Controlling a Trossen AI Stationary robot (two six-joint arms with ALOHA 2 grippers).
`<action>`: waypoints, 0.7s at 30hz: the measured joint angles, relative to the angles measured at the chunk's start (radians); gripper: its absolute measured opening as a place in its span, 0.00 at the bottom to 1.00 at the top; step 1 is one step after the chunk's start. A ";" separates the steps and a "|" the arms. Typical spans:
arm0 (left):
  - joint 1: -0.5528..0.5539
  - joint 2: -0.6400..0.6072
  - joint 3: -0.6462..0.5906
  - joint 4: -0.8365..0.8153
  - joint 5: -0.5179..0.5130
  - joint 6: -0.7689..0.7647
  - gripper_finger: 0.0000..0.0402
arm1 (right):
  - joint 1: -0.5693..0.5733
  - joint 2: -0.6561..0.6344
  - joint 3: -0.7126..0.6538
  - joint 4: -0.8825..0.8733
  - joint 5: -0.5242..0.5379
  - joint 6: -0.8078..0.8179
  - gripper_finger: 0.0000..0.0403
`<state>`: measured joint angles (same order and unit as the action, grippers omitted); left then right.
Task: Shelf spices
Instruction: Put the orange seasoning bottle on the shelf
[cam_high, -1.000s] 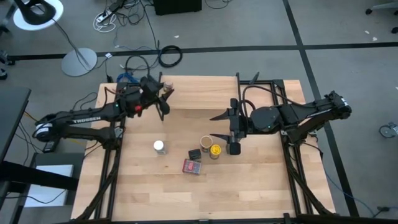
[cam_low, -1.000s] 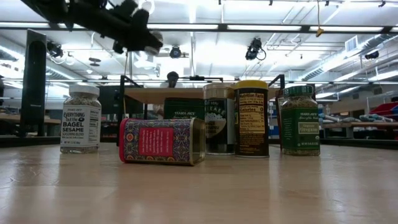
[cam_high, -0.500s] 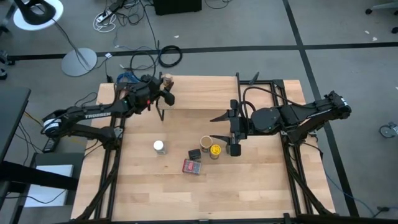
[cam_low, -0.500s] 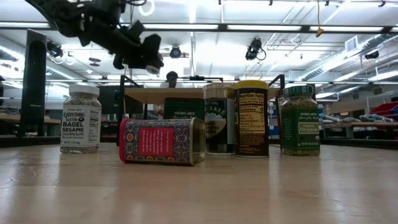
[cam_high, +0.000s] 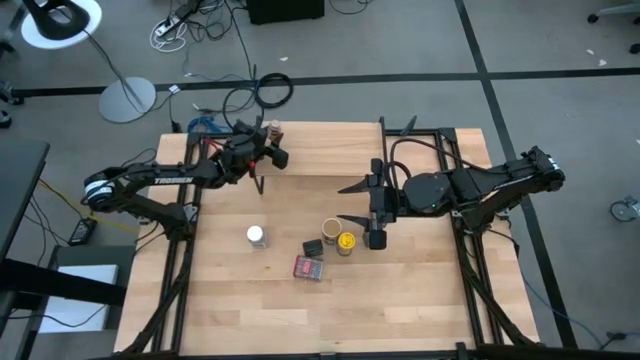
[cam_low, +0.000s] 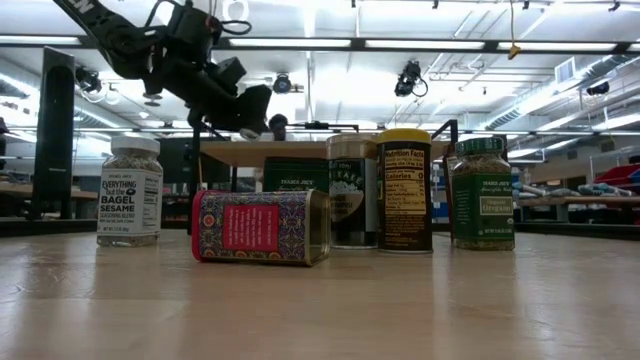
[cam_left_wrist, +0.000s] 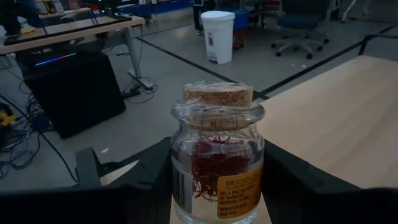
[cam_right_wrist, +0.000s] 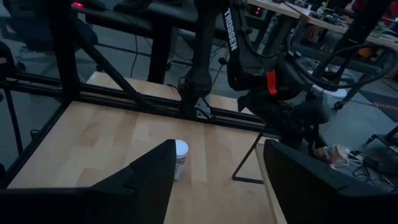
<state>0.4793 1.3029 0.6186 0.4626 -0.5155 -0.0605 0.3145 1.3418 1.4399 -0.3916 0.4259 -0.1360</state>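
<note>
I have the small cork-stopped jar (cam_left_wrist: 217, 158) clamped between the left gripper (cam_high: 272, 142)'s two dark fingers (cam_left_wrist: 149, 186); the wrist view shows red threads inside clear glass, an orange label low on its side, and it stands upright in the grip. From above, that jar (cam_high: 272, 130) sits over the far left end of the shelf (cam_high: 330, 150), whose light wooden board runs along the back of the table (cam_high: 420, 300); I cannot tell whether the jar's base touches the board. In the low view the left gripper (cam_low: 245, 110) hangs just above the board's left end. The rest of the spices are on the table in front of the shelf: the white-lidded jar (cam_low: 130, 191) stands alone to the left, the red tin (cam_low: 260, 227) lies on its side nearest the front, the dark tin (cam_high: 314, 247) is just behind it, and the yellow-lidded jar (cam_low: 404, 190) and a darker-lidded jar (cam_high: 331, 230) stand close together. A green jar (cam_low: 482, 193) stands to the right in the low view. My right gripper (cam_high: 352, 205) waits above the table just beside the yellow-lidded jar, its fingers (cam_right_wrist: 140, 180) spread apart and holding nothing.
</note>
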 joint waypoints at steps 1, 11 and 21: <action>0.000 0.000 0.000 0.001 -0.005 0.000 0.44 | 0.000 0.000 0.000 0.000 0.000 0.000 0.60; 0.000 0.000 0.000 -0.031 -0.010 -0.046 0.52 | 0.000 0.000 0.000 0.000 0.000 0.001 0.60; 0.000 0.000 0.000 -0.042 -0.005 -0.050 0.58 | 0.000 0.000 0.000 0.001 0.000 0.003 0.60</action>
<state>0.4790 1.3025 0.6189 0.4210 -0.5209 -0.1104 0.3141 1.3418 1.4399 -0.3908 0.4263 -0.1333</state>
